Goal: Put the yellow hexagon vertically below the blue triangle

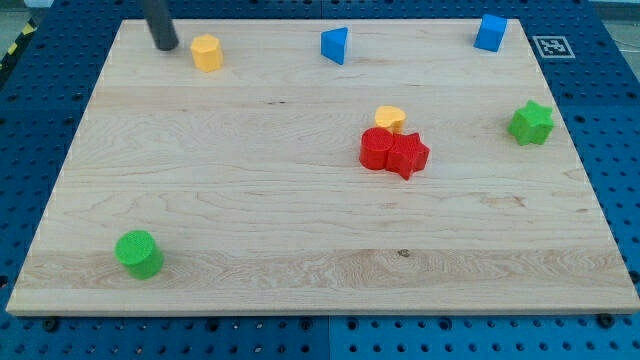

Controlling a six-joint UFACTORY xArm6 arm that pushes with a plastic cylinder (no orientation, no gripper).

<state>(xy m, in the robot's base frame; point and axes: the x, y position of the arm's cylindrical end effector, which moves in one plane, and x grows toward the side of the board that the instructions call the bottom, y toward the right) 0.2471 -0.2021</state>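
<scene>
Yellow hexagon (206, 53): far left of the board (200, 220), well left of the blue triangle.
Blue triangle (335, 45): far edge, near the middle.
My tip (166, 45): a bare rod with nothing to open or close, just left of the hexagon, a small gap between.
Blue cube (490, 32): far right corner.
Yellow block (390, 117): centre right, touching the red pair (393, 152) just nearer.
Green star (531, 122): right edge.
Green cylinder (139, 253): near left.
</scene>
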